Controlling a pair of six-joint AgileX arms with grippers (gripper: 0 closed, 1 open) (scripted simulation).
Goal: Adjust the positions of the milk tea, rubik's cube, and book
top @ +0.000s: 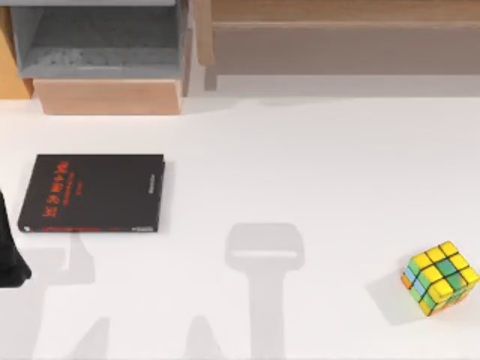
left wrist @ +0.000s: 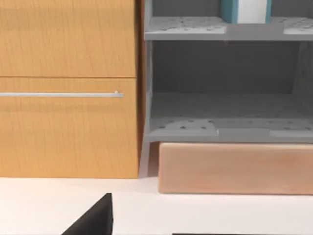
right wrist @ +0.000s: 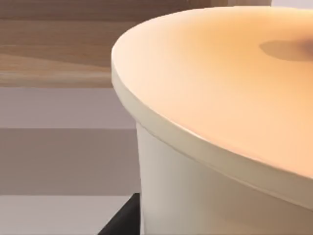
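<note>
Top view gives us the book (top: pixel 94 193) lying flat, black cover up, toward the table's (top: pixel 315 165) left side, and the rubik's cube (top: pixel 440 277) sitting flat at an angle near the right edge, well apart from it. The right wrist view sits tight against the milk tea (right wrist: pixel 210 147), a smooth white cup with a flat rimmed lid; whether our right gripper is pinching it we cannot tell. Our left arm (top: pixel 9 251) waits at the left edge, its claw state likewise unclear. We judge the cup light but slick and crushable, best held mid-wall; the book stiff, taken at its spine edge; the cube hard, gripped across opposite faces.
</note>
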